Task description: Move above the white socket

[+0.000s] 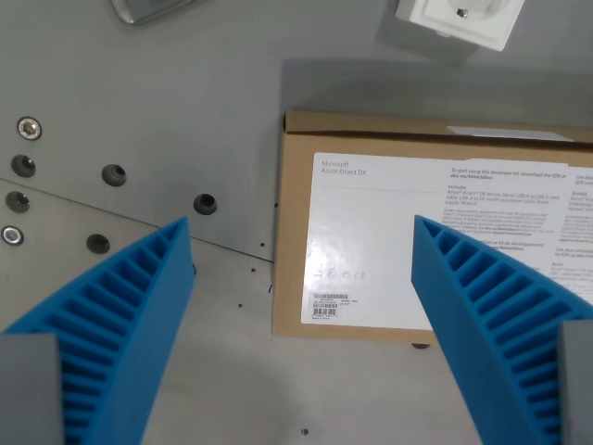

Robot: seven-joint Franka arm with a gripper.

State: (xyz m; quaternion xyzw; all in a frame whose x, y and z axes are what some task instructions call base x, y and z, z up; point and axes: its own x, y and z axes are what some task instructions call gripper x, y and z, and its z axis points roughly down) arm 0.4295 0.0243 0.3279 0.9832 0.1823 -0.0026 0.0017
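Note:
The white socket [460,18] sits at the top edge of the wrist view, right of centre, partly cut off by the frame. My gripper [301,232] is open and empty, with its two blue ribbed fingers [120,315] reaching up from the bottom left and bottom right corners. The gripper hangs well below the socket in the picture, over a cardboard box and the grey table.
A brown cardboard box [371,130] with a white printed label [398,241] lies between the fingers and the socket. The grey metal table [139,93] has several screw holes at left. A grey metal object [148,7] pokes in at the top left.

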